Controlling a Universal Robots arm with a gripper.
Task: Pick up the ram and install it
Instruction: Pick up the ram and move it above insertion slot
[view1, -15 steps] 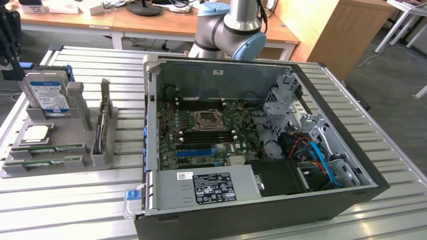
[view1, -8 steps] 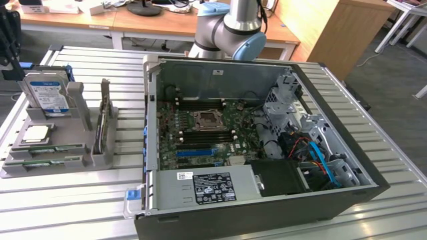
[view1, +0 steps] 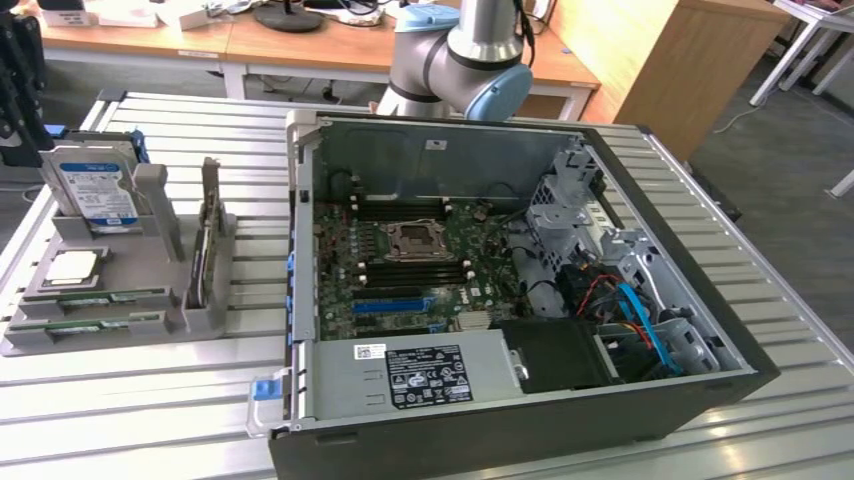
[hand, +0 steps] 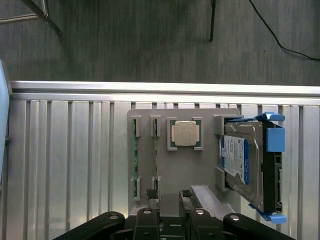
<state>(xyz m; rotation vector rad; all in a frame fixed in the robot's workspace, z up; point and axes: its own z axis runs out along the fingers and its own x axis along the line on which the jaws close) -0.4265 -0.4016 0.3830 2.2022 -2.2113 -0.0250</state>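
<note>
Silver-grey arm (view1: 467, 50) with light-blue joint caps; black end effector (hand: 170, 204)

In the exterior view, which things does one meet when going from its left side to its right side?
From its left: hard drive → upright card → processor socket → metal drive cage → blue cable.

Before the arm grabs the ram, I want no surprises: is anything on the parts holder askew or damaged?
Nothing stands out. Two ram sticks lie straight in their slots on the grey holder, the processor sits flat, and the hard drive stands upright in its bracket.
</note>
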